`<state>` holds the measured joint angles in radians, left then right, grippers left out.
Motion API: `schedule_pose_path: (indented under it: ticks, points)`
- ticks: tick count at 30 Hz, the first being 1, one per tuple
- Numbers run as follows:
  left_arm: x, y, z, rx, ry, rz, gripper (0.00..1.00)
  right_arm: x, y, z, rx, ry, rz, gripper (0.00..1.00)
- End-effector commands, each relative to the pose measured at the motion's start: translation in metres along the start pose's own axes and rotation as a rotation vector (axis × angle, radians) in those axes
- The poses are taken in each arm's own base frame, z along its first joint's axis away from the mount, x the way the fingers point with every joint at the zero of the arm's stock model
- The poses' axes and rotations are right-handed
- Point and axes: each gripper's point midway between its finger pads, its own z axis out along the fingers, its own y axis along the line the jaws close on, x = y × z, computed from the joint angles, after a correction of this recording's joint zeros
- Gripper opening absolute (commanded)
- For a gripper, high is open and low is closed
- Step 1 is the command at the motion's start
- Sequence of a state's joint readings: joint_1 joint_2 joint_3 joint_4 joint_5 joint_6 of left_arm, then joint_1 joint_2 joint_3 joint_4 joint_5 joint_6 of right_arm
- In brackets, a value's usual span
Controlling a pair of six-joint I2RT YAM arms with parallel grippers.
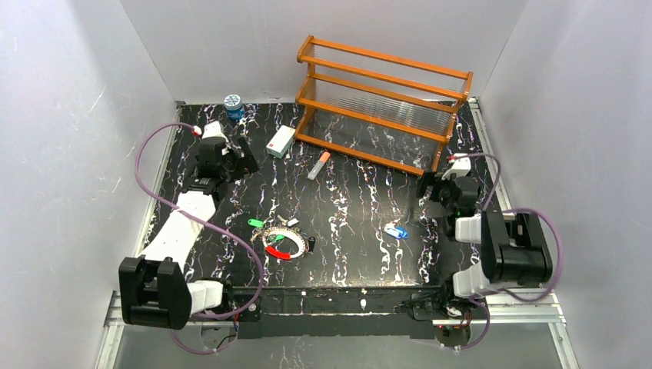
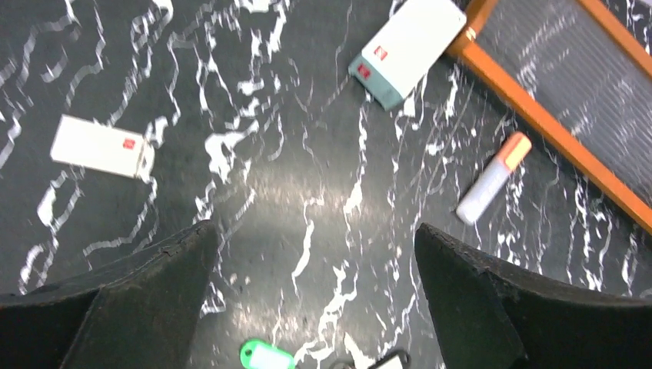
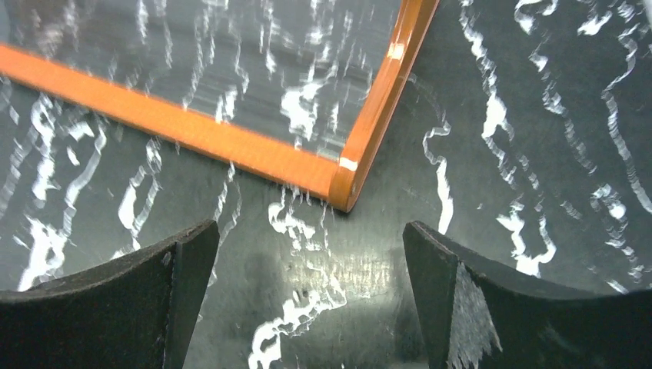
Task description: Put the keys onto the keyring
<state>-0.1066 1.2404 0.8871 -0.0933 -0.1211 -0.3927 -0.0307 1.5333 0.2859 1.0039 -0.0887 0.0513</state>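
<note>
The keyring point(image 1: 280, 246), an oval loop part white and part red, lies on the black marbled table at front centre-left. A green key point(image 1: 255, 223) lies just left of it, with other small keys bunched at its rim. A blue key point(image 1: 397, 231) lies alone to the right. My left gripper point(image 1: 247, 161) is open and empty, hovering behind the keyring. In the left wrist view the green key point(image 2: 265, 357) shows at the bottom edge, below the open left gripper point(image 2: 315, 261). My right gripper point(image 1: 427, 189) is open and empty by the rack's right foot, as the right wrist view point(image 3: 307, 257) shows.
An orange wooden rack point(image 1: 382, 100) stands at the back; its corner point(image 3: 347, 183) is just ahead of my right fingers. An orange-and-white tube point(image 1: 318, 165), a white-and-teal box point(image 1: 281, 141) and a blue-lidded jar point(image 1: 233, 104) lie behind. Another white box point(image 2: 102, 147) lies left.
</note>
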Motion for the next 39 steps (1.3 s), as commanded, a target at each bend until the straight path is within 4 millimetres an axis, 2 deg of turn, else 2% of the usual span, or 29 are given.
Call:
schedule_pose_path:
  ticks: [1,5,7,9,12,15,19,23,26,31,36,39]
  points:
    - [0.047,-0.005,-0.022,0.062,0.170,-0.095,0.98,-0.067,-0.005,-0.005,0.069,-0.022,0.099,0.99]
    - [0.098,-0.022,-0.032,0.182,0.343,-0.182,0.97,-0.086,0.004,-0.025,0.093,0.034,0.281,0.99]
    - [0.114,-0.030,-0.040,0.243,0.390,-0.225,0.89,-0.085,0.007,-0.036,0.124,0.080,0.385,0.99]
    - [0.123,-0.037,-0.048,0.295,0.411,-0.272,0.82,-0.080,0.012,-0.045,0.143,0.112,0.502,0.99]
    - [0.133,-0.051,-0.062,0.360,0.443,-0.353,0.76,-0.078,0.039,-0.056,0.009,0.180,0.533,0.99]
    - [0.143,-0.062,-0.075,0.400,0.477,-0.361,0.75,-0.077,0.066,-0.064,-0.138,0.229,0.537,0.99]
    - [0.159,-0.075,-0.087,0.426,0.527,-0.325,0.75,-0.080,0.088,-0.070,-0.277,0.262,0.549,0.99]
    - [0.188,-0.088,-0.093,0.420,0.598,-0.242,0.75,-0.079,0.107,-0.074,-0.384,0.303,0.600,0.99]
    - [0.208,-0.087,-0.091,0.388,0.629,-0.203,0.75,-0.070,0.114,-0.074,-0.410,0.341,0.647,0.99]
    - [0.224,-0.082,-0.090,0.359,0.651,-0.178,0.75,-0.059,0.122,-0.073,-0.427,0.397,0.639,0.99]
    - [0.250,-0.067,-0.092,0.284,0.710,-0.179,0.75,-0.051,0.152,-0.072,-0.458,0.457,0.524,0.99]
    - [0.260,-0.060,-0.089,0.258,0.722,-0.187,0.75,-0.039,0.179,-0.072,-0.470,0.504,0.432,0.99]
